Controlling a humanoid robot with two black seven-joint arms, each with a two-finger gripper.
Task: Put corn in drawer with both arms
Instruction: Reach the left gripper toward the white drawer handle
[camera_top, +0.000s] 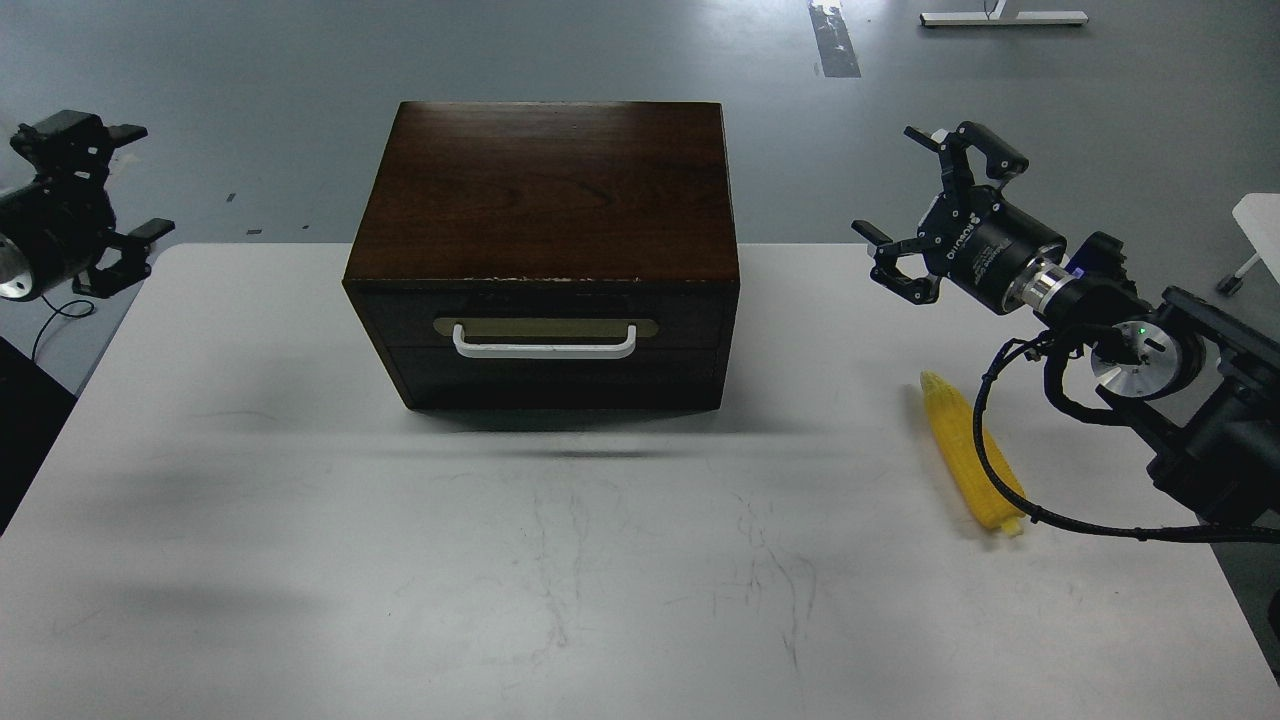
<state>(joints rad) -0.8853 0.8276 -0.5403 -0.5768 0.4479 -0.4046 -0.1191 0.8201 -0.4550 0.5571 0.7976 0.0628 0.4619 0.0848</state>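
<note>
The yellow corn (968, 452) lies on the white table (300, 560) at the right, its narrow tip pointing away from me. The dark brown wooden box (545, 200) stands at the table's far middle. Its drawer (545, 322) is closed, with a brass plate and white bar handle (545, 345). My right gripper (905, 200) is open and empty, in the air right of the box and above and behind the corn. My left gripper (125, 180) is open and empty, at the far left beyond the table's corner.
A black cable (1000, 480) from my right arm loops down across the corn's near end. Grey floor lies beyond the table's far edge. A white object (1258, 215) shows at the right edge.
</note>
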